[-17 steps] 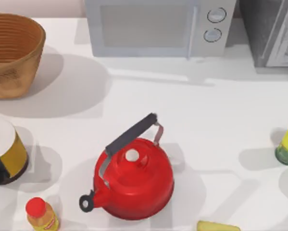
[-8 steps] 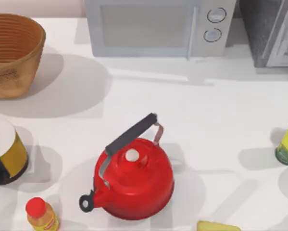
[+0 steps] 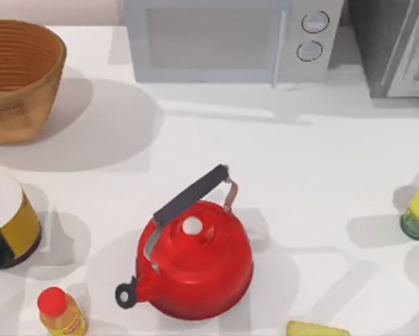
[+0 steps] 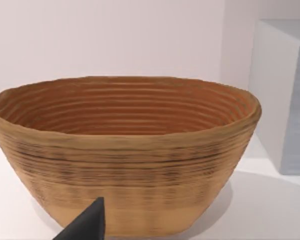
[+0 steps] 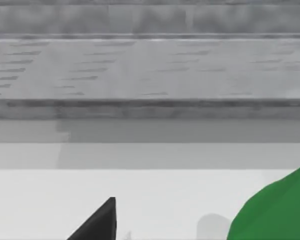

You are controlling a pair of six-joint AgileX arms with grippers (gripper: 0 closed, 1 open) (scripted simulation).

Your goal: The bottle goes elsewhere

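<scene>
Bottle beside right pincer's fingertip, grey appliance beyond.

White table under bright light — pale wall behind.

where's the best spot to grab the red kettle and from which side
Grip the black handle bar of the red kettle near its middle, coming straight down from above. The bar stands raised over the lid and runs diagonally, so the fingers should straddle it crosswise. The kettle itself looks too wide to pinch.
</scene>
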